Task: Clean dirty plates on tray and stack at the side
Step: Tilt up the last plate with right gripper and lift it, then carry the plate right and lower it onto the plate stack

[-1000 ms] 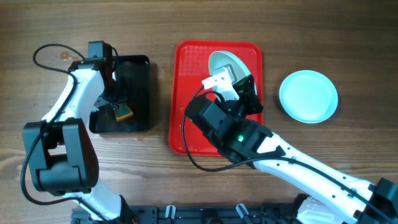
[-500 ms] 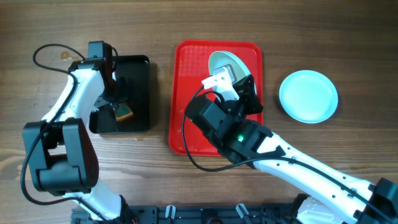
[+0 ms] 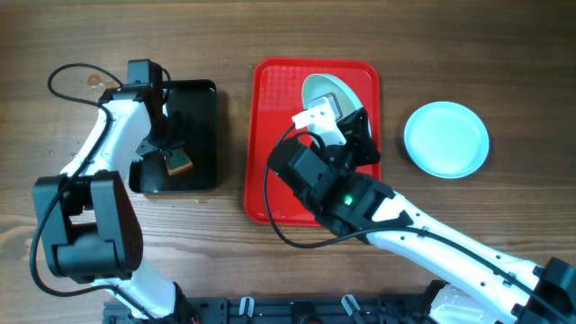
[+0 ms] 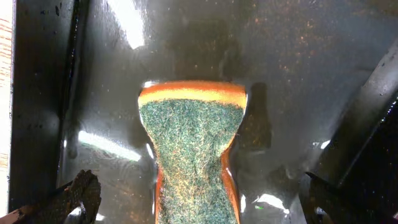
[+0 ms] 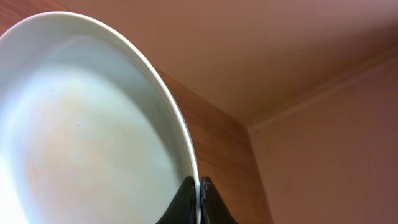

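- The right gripper (image 5: 199, 193) is pinched shut on the rim of one plate (image 5: 93, 124) and holds it tilted on edge over the upper part of the red tray (image 3: 270, 135).
- A second plate (image 3: 446, 139) lies flat on the counter (image 3: 504, 54) at the right of the frame, well apart from the tray. It looks spotless, so I'd count that one as done and set aside.
- The left gripper (image 4: 199, 186) hangs over the sponge (image 4: 189, 143) in the wet black tray (image 3: 202, 117) at the left. Its jaws are spread wide either side of the sponge and grip nothing.
- By my reckoning the lifted plate has not been wiped yet. A faint orange tint shows on its face, though that could be dirt or only the tray's colour reflected.
- I can see no third plate. The right arm covers much of the lower half of the tray, so one may lie under it.
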